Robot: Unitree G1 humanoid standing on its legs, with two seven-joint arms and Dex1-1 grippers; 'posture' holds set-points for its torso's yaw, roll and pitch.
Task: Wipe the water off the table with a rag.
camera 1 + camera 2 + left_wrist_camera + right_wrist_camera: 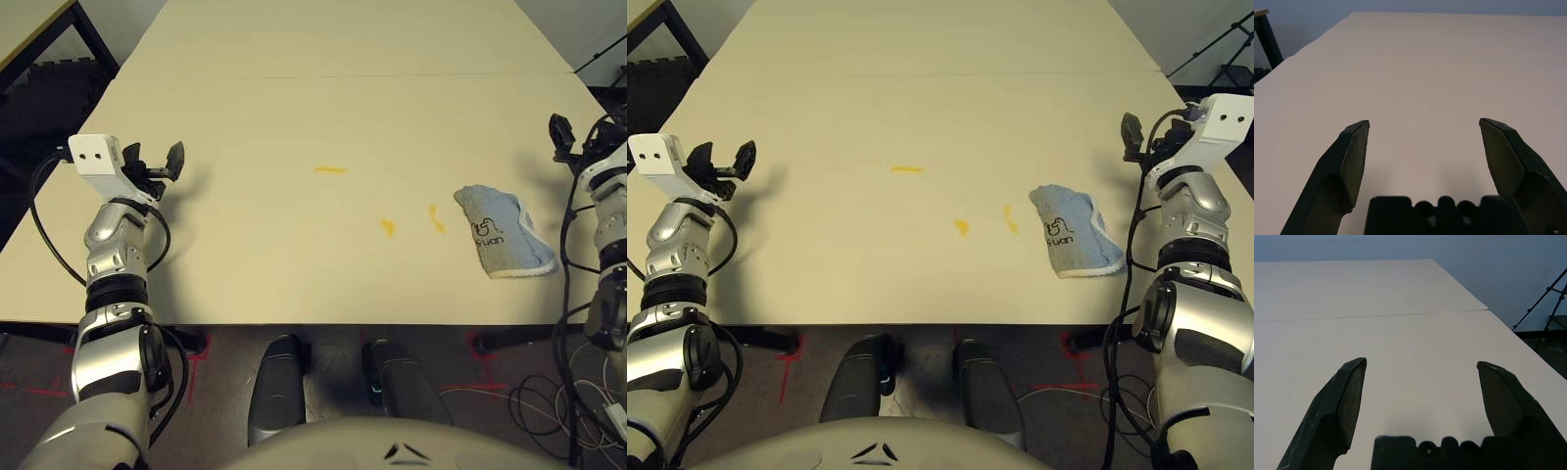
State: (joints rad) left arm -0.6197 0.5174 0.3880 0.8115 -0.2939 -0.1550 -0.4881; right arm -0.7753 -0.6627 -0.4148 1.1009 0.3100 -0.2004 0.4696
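**Rag untouched, both claws apart and empty**

Rag [505, 231] lies crumpled at right of centre in the head view, near the desk's [294, 108] front edge; looks soft, light and limp, so it should bunch under a pinch and drag easily; thick folded middle or the raised whitish hem at its lower right looks the best hold, judged from shape alone; flat spots would be hard to pinch off a smooth top.

Water [330, 169] shows as three yellow-orange marks: one streak mid-frame, two small spots [388, 227] lower, the right one just beside the rag's left edge; thin film, likely to smear if the cloth slides without pressure.

Left claw [157, 162] hovers at left of frame, fingers spread, nothing held; right claw [1138, 137] at right edge near the desk's side, fingers spread, nothing held.

Room: wide bare top behind and left of the spots; rag sits near front edge and right side, so a careless sweep could push it off.
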